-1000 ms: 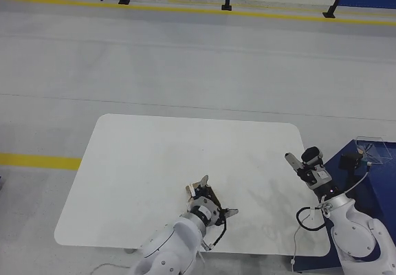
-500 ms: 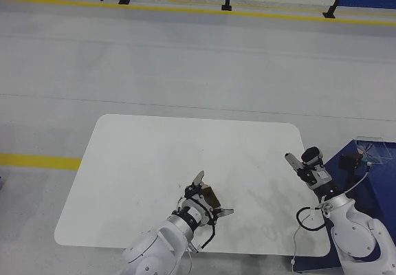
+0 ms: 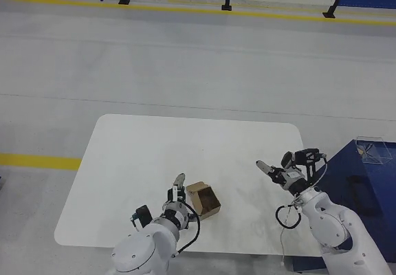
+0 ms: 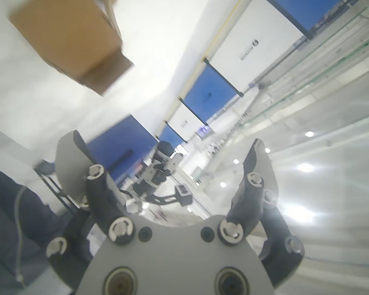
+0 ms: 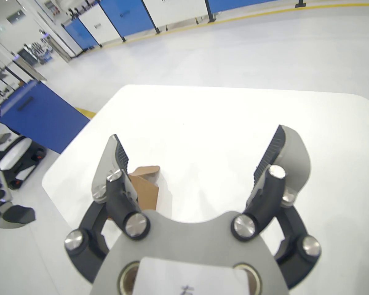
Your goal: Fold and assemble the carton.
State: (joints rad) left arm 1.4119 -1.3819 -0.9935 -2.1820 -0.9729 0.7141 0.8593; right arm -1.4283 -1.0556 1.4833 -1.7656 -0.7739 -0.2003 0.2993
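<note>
- The carton (image 3: pixel 203 199) sat on the white surface (image 3: pixel 150 151), close to its near edge and roughly midway along it. It was a small brown box with its open side up, so the inside showed from above.
- In the right wrist view the carton (image 5: pixel 146 185) showed partly behind one finger, with a rounded flap standing up at its far end. It lay toward the middle of the near edge of the surface (image 5: pixel 218 108).
- The left hand (image 3: pixel 159 198) was just beside the carton, on its left. One finger pointed away from the robot, close to the carton's far left corner. I could not tell whether that finger touched the cardboard.
- From its own wrist camera the left hand (image 4: pixel 164 145) was spread wide with nothing between the fingers. The carton (image 4: pixel 67 32) lay off to one side of them, apart from both tips.
- The right hand (image 3: pixel 289 159) was over the right part of the surface, well apart from the carton and turned toward it.
- In its own wrist view the right hand (image 5: pixel 198 136) was also spread wide and held nothing. Bare white surface showed between its ribbed fingers (image 5: pixel 275 148).
- A yellow floor line (image 3: pixel 26 161) ran along the floor to the left of the surface, and a blue platform (image 3: pixel 390 179) stood against its right side.
</note>
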